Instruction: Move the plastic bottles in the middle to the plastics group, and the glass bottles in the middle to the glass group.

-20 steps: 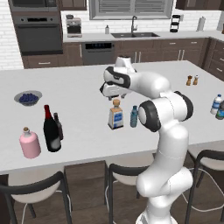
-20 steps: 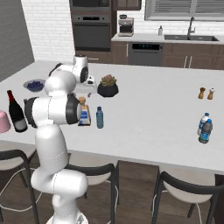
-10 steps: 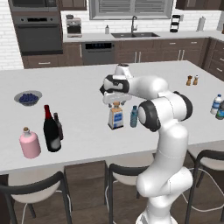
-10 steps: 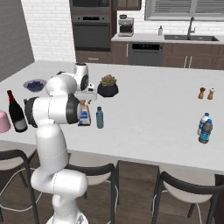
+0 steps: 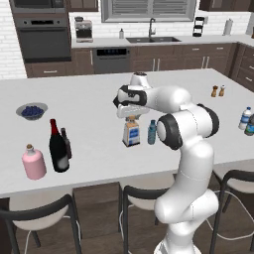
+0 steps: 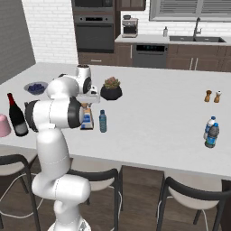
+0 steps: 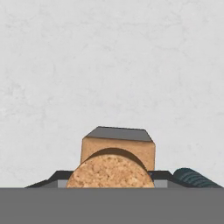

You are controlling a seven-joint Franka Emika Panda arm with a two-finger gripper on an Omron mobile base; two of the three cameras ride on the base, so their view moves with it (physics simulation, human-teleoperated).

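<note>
Bending forward over the white island (image 5: 89, 94), the arm carries its gripper (image 5: 130, 115) straight down onto the top of the square clear bottle (image 5: 131, 134), which stands mid-counter with the small teal bottle (image 5: 152, 132) just beside it. Half a second ago the hand hung a little higher above the stopper; it has come down since, while the bottles have stayed put. At the left end the wine bottle (image 5: 57, 148) stands by the slim brown beer bottle (image 5: 66, 143) and the pink flask (image 5: 33, 162), with a bowl of blueberries (image 5: 32, 110) farther back.

From the right base view, the hand (image 6: 88, 98) sits low over the same bottle (image 6: 87, 118), the arm's elbow partly covering it; a potted plant (image 6: 111, 89) stands close behind, the water bottle pair (image 6: 210, 132) well apart.

In the hand view the tan cork stopper (image 7: 110, 171) fills the lower middle; I cannot tell whether the jaws have pinched it.
</note>
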